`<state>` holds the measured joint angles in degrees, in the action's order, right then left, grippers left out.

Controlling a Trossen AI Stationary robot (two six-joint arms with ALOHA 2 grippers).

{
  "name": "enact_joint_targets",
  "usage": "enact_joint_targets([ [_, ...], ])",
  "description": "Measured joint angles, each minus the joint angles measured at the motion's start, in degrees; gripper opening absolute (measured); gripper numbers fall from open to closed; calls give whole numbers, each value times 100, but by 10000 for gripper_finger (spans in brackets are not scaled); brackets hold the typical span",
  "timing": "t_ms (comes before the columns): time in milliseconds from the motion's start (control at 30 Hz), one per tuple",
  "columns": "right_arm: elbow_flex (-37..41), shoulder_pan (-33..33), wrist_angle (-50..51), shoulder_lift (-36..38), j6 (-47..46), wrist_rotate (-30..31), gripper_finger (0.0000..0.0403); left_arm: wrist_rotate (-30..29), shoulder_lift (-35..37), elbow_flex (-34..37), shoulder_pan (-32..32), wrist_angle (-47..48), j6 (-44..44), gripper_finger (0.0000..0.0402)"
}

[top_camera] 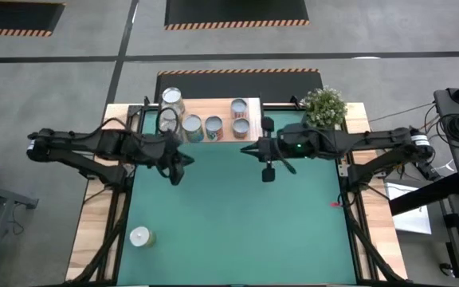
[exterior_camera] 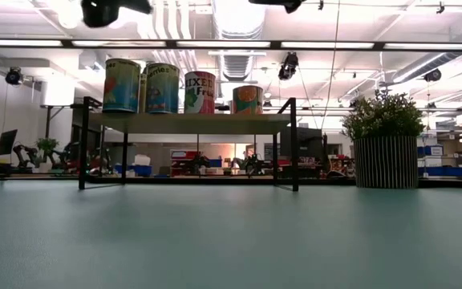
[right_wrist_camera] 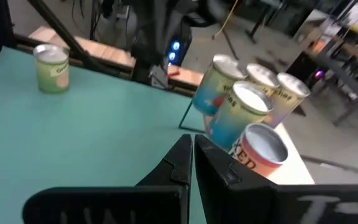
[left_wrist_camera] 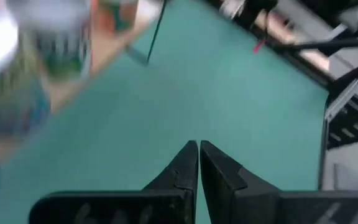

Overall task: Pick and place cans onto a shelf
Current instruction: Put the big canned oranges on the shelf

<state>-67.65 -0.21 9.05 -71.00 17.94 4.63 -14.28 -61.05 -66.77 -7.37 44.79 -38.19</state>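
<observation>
Seven cans crowd the shelf at upper centre, one can stands lower left on the surface, and both the left hand and the right hand are pinched closed, empty.

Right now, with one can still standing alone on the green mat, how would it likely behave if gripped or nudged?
The lone can stands upright on its flat end, so a low nudge would probably slide it; a high one might tip it. On its round side it would likely roll. Its metal wall looks rigid, though the smooth label in the right wrist view may be slippery.
</observation>
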Motion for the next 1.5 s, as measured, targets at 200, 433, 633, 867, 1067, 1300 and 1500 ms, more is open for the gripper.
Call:
enact_joint_targets([
  [200, 475, -2, -636, 255, 242, 6, 9, 511, -720, -1217, -527, 1782, -1686, 0],
  [433, 890, -4, -855, 297, 494, 1, 9, 1736, -1738, -2034, -1515, 3069, -2631, 0],
  [633, 853, -4, -934, 341, 651, -1, 9, 1667, -2215, -2010, -2515, 3369, -4202, 0],
  [867, 880, -7, -904, 339, 680, -7, 9, 1351, -2568, -2010, -3779, 3453, -6559, 0],
  [1067, 880, -4, -970, 341, 716, -13, 9, 1132, -2745, -1982, -4588, 3983, -8551, 7],
  [1300, 880, -4, -982, 341, 713, -20, 9, 1014, -2936, -1979, -4820, 4076, -9516, 100],
  [1500, 882, -4, -858, 341, 609, -47, 9, 1249, -3218, -1977, -4821, 4295, -9932, 232],
])
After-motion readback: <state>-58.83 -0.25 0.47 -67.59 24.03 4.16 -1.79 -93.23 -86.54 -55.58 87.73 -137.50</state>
